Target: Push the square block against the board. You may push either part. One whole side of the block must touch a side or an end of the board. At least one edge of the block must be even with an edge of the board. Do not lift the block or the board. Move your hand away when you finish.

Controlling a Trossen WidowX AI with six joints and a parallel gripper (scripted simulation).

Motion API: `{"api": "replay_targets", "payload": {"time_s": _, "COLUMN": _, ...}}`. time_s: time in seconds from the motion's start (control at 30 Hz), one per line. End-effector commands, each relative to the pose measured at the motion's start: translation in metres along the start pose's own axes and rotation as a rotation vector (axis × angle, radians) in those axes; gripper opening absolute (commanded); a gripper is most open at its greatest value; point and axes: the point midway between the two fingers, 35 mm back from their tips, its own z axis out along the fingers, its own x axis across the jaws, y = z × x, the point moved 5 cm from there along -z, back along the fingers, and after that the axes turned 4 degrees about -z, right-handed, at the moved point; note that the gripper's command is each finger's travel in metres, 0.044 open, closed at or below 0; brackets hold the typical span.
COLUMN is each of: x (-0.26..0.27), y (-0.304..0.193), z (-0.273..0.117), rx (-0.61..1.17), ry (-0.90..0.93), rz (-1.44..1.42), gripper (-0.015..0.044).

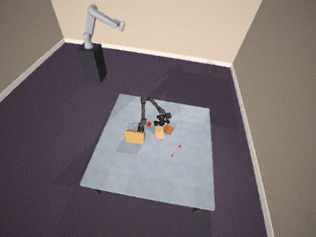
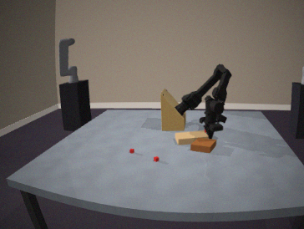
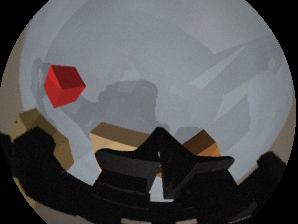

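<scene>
The orange-brown square block (image 1: 169,129) (image 2: 203,145) (image 3: 200,143) lies flat beside the light tan board (image 1: 160,133) (image 2: 188,138) (image 3: 117,138). In the top view the block sits turned at an angle to the board, with one corner toward the board's long side. Whether that corner touches is too small to tell. My gripper (image 1: 164,123) (image 2: 210,137) (image 3: 158,129) is shut and empty, pointing down low behind the block, near the board's far end. In the wrist view the fingers hide much of the block and board.
A yellow wedge (image 1: 135,136) (image 2: 170,114) (image 3: 34,124) stands left of the board. A red cube (image 1: 149,124) (image 3: 62,86) lies behind the board. Two small red cubes (image 1: 179,146) (image 1: 172,155) (image 2: 132,150) (image 2: 156,159) lie nearer the front. A grey arm (image 1: 91,24) (image 2: 64,58) stands beyond the table.
</scene>
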Motion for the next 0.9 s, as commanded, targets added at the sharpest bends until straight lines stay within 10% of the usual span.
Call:
{"api": "replay_targets", "payload": {"time_s": 0.0, "x": 0.004, "y": -0.01, "z": 0.003, "rx": 0.014, "ry": 0.015, "rz": 0.01, "gripper": 0.0}}
{"api": "replay_targets", "payload": {"time_s": 0.87, "x": 0.006, "y": -0.048, "z": 0.003, "rx": 0.017, "ry": 0.017, "rz": 0.011, "gripper": 0.0}}
